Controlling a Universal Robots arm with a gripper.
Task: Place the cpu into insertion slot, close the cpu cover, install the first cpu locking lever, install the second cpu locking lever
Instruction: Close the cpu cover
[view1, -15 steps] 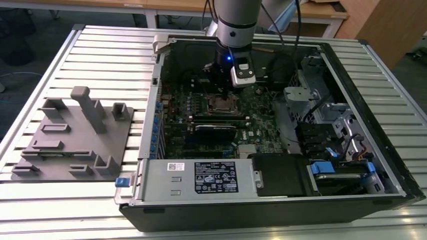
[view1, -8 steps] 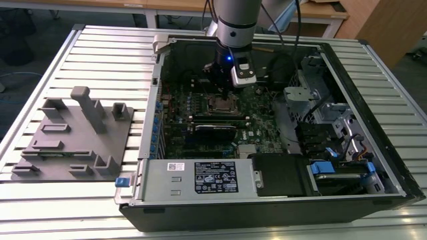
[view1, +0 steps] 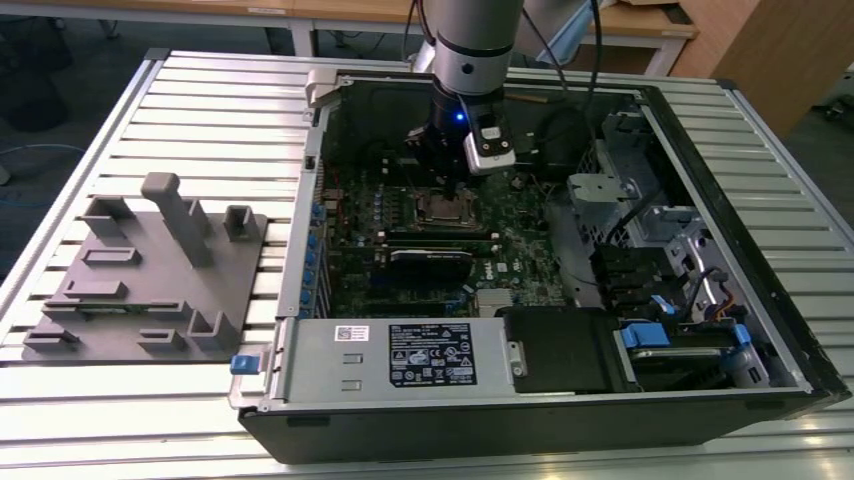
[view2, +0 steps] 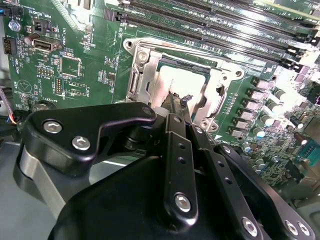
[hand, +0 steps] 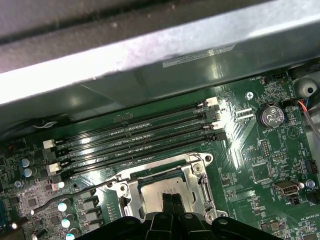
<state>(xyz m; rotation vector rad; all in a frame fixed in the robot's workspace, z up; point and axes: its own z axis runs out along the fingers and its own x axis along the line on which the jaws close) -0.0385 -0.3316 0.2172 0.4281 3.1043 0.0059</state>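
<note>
The gripper (hand: 173, 198) is hanging low inside an open computer case (view1: 534, 432), its two black fingers (view2: 175, 107) pressing together with nothing between them. In both wrist views the tips are sitting right over the cpu (view2: 175, 80), touching it or just above it; I cannot tell which. The cpu is lying flat in the socket (view1: 441, 208), its pale metal top catching the light. The cover (hand: 198, 179) is lying down around it as a silver frame, with the cpu showing through its window. Just beside the socket, four long black memory slots (hand: 135, 140) are running side by side across the green board (hand: 260, 165). In the exterior view, the arm is reaching down into the case from above, and the case is resting on a slatted metal table (view1: 214, 100). Toward the exterior view's left, a grey fixture block (view1: 147, 280) is sitting on the table, close beside the case.
</note>
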